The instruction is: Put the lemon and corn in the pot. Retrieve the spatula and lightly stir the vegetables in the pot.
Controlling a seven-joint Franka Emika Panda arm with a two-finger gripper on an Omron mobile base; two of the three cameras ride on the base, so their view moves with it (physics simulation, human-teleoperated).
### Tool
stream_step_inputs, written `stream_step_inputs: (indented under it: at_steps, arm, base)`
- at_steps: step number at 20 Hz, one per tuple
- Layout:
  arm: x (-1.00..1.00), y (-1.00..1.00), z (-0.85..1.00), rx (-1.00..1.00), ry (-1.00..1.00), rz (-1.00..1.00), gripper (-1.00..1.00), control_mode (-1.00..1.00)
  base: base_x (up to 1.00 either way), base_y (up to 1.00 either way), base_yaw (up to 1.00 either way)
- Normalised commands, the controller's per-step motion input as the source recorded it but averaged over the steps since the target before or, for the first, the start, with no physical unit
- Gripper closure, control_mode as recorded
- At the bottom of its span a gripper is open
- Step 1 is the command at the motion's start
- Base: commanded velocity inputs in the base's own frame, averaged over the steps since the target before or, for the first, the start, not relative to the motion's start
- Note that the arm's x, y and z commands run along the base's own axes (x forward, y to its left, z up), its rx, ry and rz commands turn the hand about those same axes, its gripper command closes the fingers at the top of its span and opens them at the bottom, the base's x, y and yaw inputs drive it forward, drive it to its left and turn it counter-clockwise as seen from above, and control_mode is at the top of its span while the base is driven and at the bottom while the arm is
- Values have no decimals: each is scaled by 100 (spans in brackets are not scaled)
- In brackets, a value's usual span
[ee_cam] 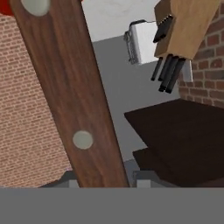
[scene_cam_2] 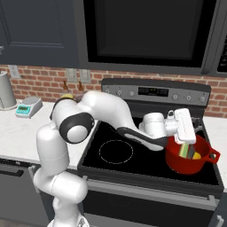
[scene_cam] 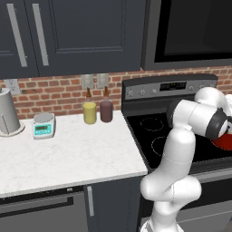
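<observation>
1. Over the stove's right side: gripper [scene_cam_2: 188, 144] turned sideways above the red pot [scene_cam_2: 177, 163], clenched on the spatula's brown handle [ee_cam: 70, 96].
2. Inside the pot: corn [scene_cam_2: 184, 150] and lemon [scene_cam_2: 197, 155], ready for stirring.

A: How much of the pot [scene_cam: 225, 141] shows from the left base view?

B: Only a red sliver, behind the arm's elbow and cut by the right edge. From the right base view the hand [scene_cam_2: 188, 150] covers part of the pot's mouth, so the corn [scene_cam_2: 183, 151] and lemon [scene_cam_2: 197, 155] are only partly seen, and the fingertips point sideways above the rim.

A: And the spatula [ee_cam: 74, 96]?

B: In the hand view just its brown handle, cut off at the top edge; the head can't be seen.
</observation>
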Motion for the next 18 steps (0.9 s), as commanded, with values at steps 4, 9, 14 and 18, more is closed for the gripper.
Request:
stream_step_inputs:
  at_steps: [4, 9, 14, 18]
  arm:
    - [-3, 0, 0, -1, -25, 0, 100, -100]
    - [-61, -20, -5, -2, 12, 0, 100, -100]
    - [-54, -26, -5, -5, 17, 0, 100, -100]
    - [-10, -19, -3, -7, 32, 0, 100, -100]
  base:
    - [0, 0, 0]
    - [0, 0, 0]
    - [0, 0, 0]
    - [0, 0, 0]
